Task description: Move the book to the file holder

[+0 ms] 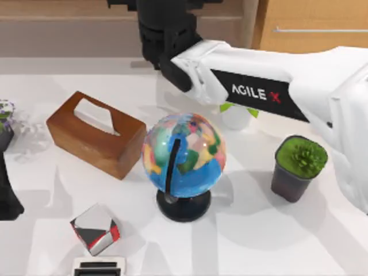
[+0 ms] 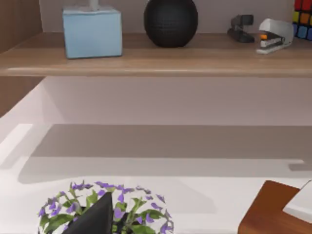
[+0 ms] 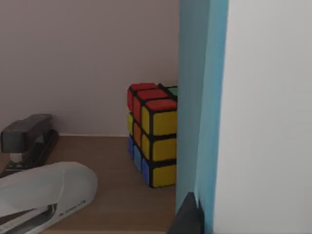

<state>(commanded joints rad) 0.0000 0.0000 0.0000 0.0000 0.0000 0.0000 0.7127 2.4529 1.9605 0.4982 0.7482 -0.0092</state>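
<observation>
The right arm [image 1: 270,92] reached over the table toward the back shelf, the book [image 3: 243,112] upright before its wrist camera near a cube [image 3: 153,134]. Its grip couldn't be told. Carrying looked underway; finding the file holder came next.

Simulated office/study desk. White table [image 1: 241,241] carries a globe [image 1: 184,155], wooden tissue box [image 1: 95,133], and potted plant [image 1: 299,167]. Wooden shelf [image 2: 156,61] ahead of the left gripper holds staplers [image 2: 275,35], a colour cube [image 3: 152,134], and a blue box [image 2: 92,31].
</observation>
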